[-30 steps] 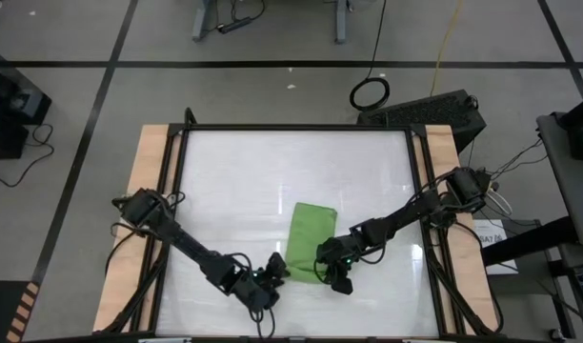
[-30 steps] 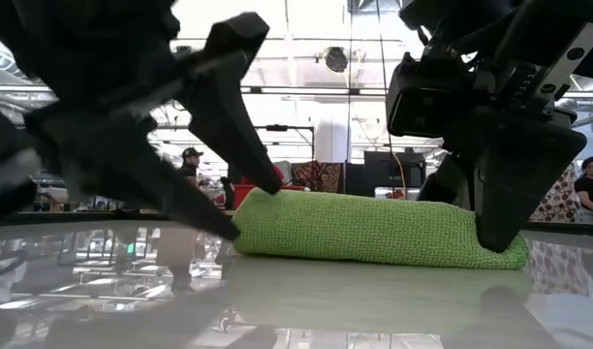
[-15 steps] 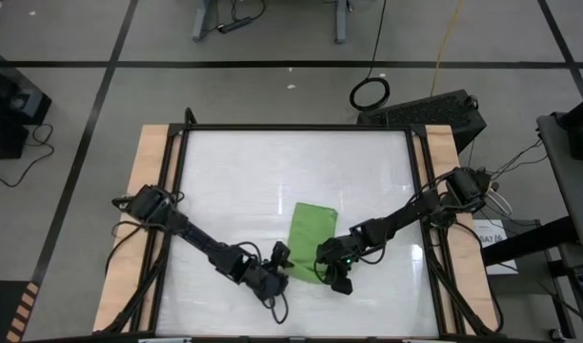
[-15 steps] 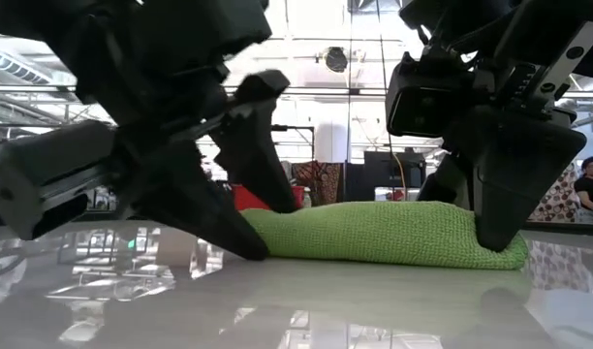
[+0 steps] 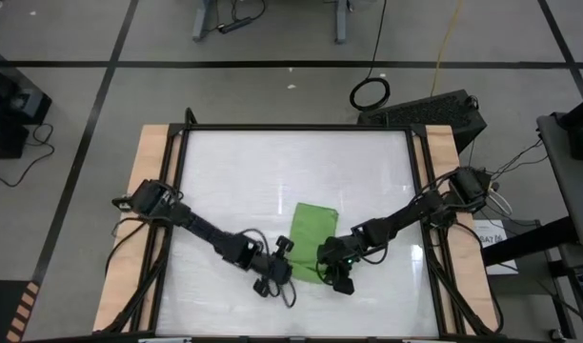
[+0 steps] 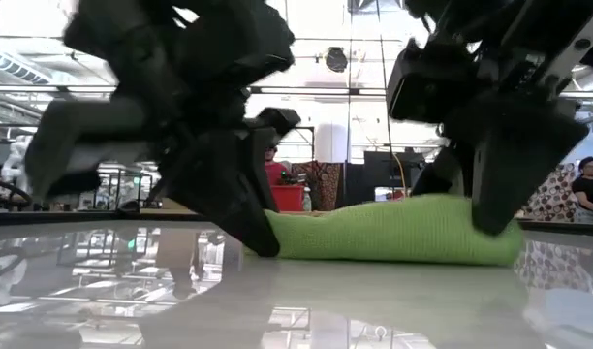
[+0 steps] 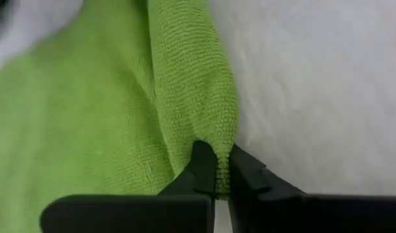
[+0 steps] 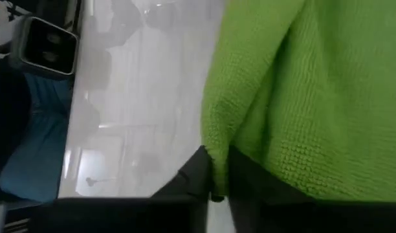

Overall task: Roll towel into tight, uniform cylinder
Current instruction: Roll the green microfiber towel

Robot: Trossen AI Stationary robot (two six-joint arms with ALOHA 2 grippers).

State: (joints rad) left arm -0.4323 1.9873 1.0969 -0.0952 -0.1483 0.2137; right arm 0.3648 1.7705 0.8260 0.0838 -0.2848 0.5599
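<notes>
Lime-green terry, soft and limp: the towel lies toward the near edge of the white table, folded into a narrow strip. Left gripper is pinched tight on one near corner, a thin fold of cloth between its fingers. Right gripper is clamped on the opposite near corner, that end still lying on the surface. Judgement: light, floppy fabric that grips well but sags; hold both near corners level and keep tension even, or the roll will skew.
</notes>
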